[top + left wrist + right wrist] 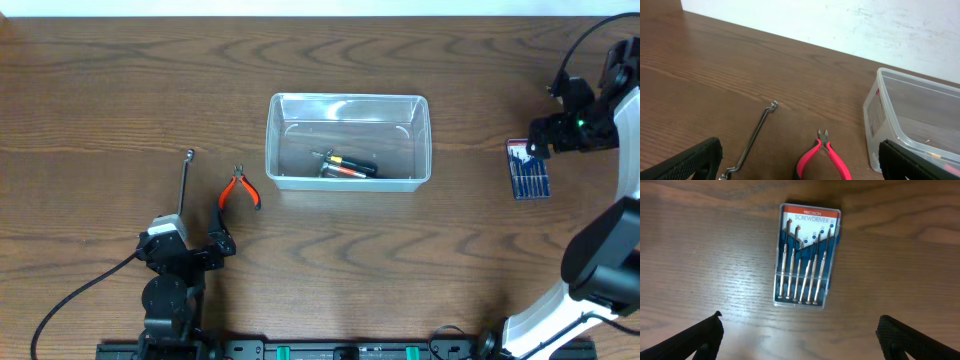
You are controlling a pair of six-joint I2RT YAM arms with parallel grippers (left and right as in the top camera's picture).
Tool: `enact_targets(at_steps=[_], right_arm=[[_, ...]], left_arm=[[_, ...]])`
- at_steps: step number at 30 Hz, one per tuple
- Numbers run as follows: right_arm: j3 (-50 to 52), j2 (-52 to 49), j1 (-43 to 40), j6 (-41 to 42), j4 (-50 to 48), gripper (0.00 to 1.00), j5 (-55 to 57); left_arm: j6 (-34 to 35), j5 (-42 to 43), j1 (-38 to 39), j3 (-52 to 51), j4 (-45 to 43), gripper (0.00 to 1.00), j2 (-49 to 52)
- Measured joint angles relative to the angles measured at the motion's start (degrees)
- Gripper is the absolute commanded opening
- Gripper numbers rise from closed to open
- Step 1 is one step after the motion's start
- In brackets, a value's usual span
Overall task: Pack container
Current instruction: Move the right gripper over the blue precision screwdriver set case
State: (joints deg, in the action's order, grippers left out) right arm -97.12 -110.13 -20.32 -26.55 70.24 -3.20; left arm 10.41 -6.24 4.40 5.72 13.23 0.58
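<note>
The clear plastic container point(348, 140) stands at the table's middle with a small orange-and-black tool point(345, 166) inside; its corner shows in the left wrist view point(900, 125). Red-handled pliers point(239, 190) and a metal wrench point(185, 180) lie left of it, also in the left wrist view, pliers point(826, 155) and wrench point(756, 135). My left gripper point(200, 250) is open and empty, just short of them. A precision screwdriver set point(527, 168) lies at the right, seen from the right wrist point(807, 255). My right gripper point(545, 140) is open above it.
The table's far edge meets a white wall point(840, 25). The left arm's base and black cable point(80, 290) sit at the front left. The right arm's white links point(590, 270) stand at the front right.
</note>
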Motion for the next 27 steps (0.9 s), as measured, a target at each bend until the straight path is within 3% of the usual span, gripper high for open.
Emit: enact_targets(at_steps=[10,27], right_arm=[[0.1,-8.5,0.0,0.8,-1.8,0.99,0.2],[0.1,-11.8,0.0,2.3,-4.2,0.99,0.4]], left_arm=[[0.0,0.0,0.0,0.0,0.0,0.98,0.0],[0.0,0.0,0.0,0.0,0.0,0.98,0.0]])
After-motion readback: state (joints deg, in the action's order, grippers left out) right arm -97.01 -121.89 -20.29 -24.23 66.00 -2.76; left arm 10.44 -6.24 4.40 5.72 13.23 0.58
